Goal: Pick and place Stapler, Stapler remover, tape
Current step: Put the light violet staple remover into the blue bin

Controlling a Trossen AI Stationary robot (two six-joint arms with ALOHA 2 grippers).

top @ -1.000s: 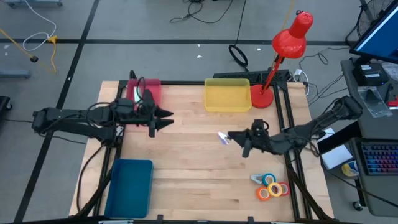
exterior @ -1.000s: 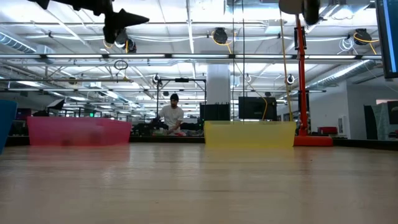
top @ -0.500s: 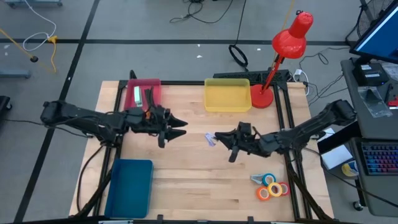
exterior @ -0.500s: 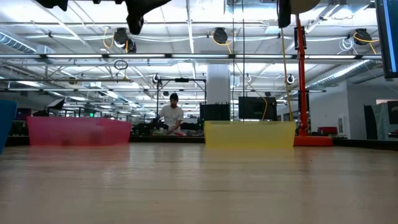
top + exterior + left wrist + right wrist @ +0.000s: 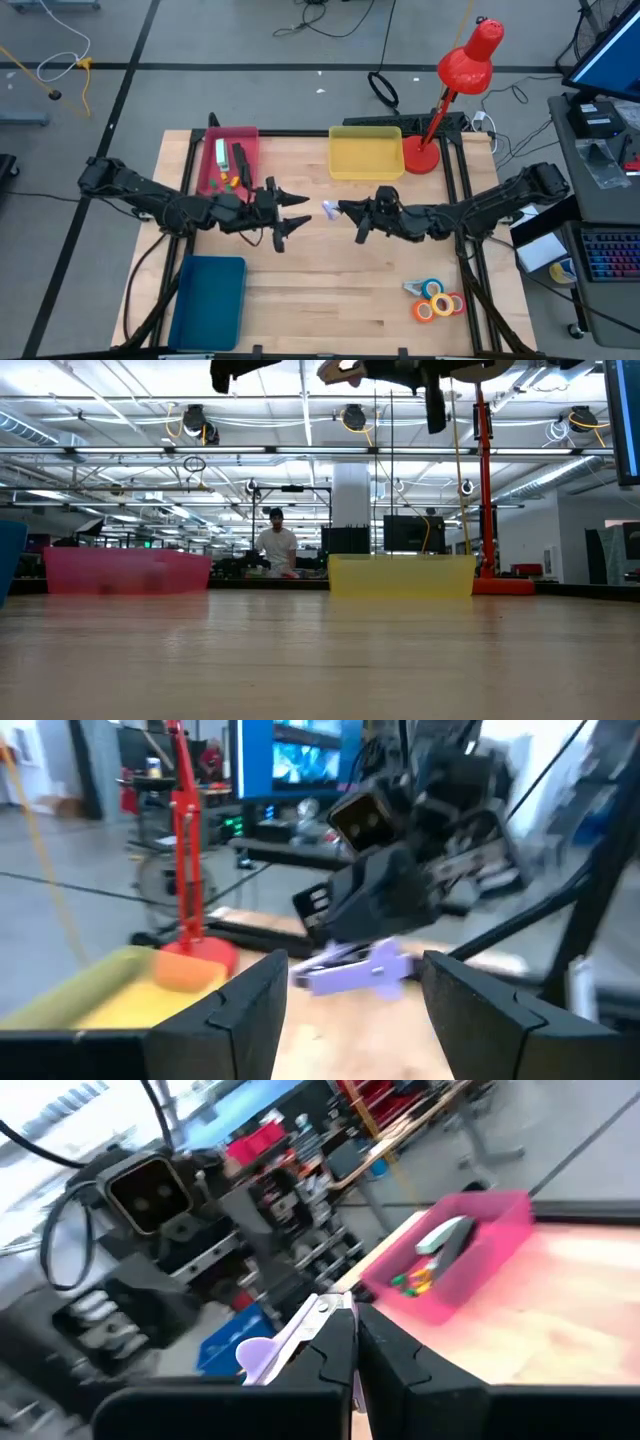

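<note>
The stapler remover [image 5: 329,209], lilac with metal jaws, hangs in the air over the table's middle, in my right gripper [image 5: 341,209], which is shut on it. My left gripper [image 5: 299,211] is open and faces it from the left, a short gap away. In the left wrist view the remover [image 5: 357,969] shows between my open fingers and farther off. The tape rolls [image 5: 436,299], in blue, orange, red and yellow, lie flat near the near right corner. A black stapler [image 5: 240,158] lies in the pink tray [image 5: 250,136]. My right gripper pinches the stapler remover between its two fingers [image 5: 335,1348], at the metal part [image 5: 322,1308]. The lilac end [image 5: 257,1352] sticks out past the fingertips toward the left arm. The fingers come level from the table's right. The remover is lifted clear of the table.
A yellow tray [image 5: 366,172] stands at the far edge, with a red desk lamp [image 5: 421,158] to its right. A blue tray [image 5: 208,300] sits at the near left corner. Small green and yellow bits [image 5: 414,1281] lie in the pink tray. A person [image 5: 275,548] is far behind the table.
My right gripper has carried the stapler remover leftward to the table's middle. My left gripper has moved right and a little toward the near edge, away from the pink tray. The two grippers now face each other closely.
</note>
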